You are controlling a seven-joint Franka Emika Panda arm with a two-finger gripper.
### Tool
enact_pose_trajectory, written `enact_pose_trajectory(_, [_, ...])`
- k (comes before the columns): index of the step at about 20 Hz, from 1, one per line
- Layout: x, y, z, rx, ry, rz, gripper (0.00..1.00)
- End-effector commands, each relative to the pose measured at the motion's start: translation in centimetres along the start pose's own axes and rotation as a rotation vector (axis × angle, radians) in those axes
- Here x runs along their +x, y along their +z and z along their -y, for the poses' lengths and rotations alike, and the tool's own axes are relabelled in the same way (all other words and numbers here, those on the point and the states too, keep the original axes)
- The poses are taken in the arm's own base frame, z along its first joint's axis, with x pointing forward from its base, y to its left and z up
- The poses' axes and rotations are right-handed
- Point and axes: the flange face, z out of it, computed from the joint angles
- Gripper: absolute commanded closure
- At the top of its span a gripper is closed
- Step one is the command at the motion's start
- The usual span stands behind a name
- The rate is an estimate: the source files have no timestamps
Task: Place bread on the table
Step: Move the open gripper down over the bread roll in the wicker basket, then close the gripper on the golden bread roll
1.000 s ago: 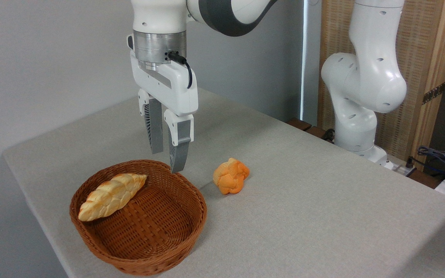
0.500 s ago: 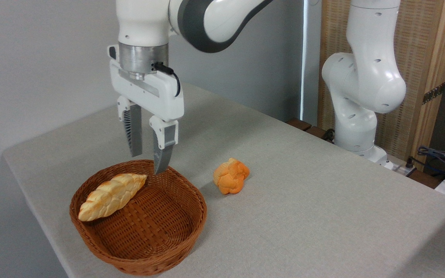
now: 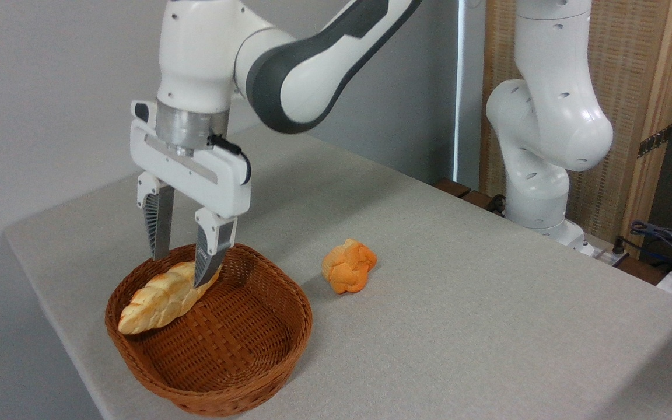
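Note:
The bread point(image 3: 158, 298), a braided pale loaf with a golden crust, lies tilted against the left inner wall of the brown wicker basket point(image 3: 266, 373). The basket stands on the grey-beige table point(image 3: 458, 303) near its front left corner. My gripper point(image 3: 179, 272) is open and hangs over the loaf's upper right end. One finger stands behind the loaf near the basket rim, the other in front of its tip. Whether the fingers touch the loaf cannot be told.
A small orange knotted bun point(image 3: 349, 266) lies on the cloth to the right of the basket. The arm's white base point(image 3: 540, 192) rises at the table's far right edge. Cables point(image 3: 662, 236) lie at the right. The table's left edge runs close to the basket.
The gripper has moved left and down, from above the basket's far rim to over the loaf's upper end. Its fingers have stayed wide open. The bread and bun have not moved.

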Motion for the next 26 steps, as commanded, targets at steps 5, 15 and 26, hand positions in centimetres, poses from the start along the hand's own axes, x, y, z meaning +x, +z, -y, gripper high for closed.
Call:
enact_pose_trajectory(5, [0.5, 1.8, -0.1, 0.003, 0.0, -0.003, 0.01])
enact_pose_trajectory(15, [0.5, 3.9, -1.2, 0.019, 0.066, 0.038, 0.66])
enact_pose_trajectory(26, [0.5, 3.8, -1.1, 0.02, 0.066, 0.037, 0.79])
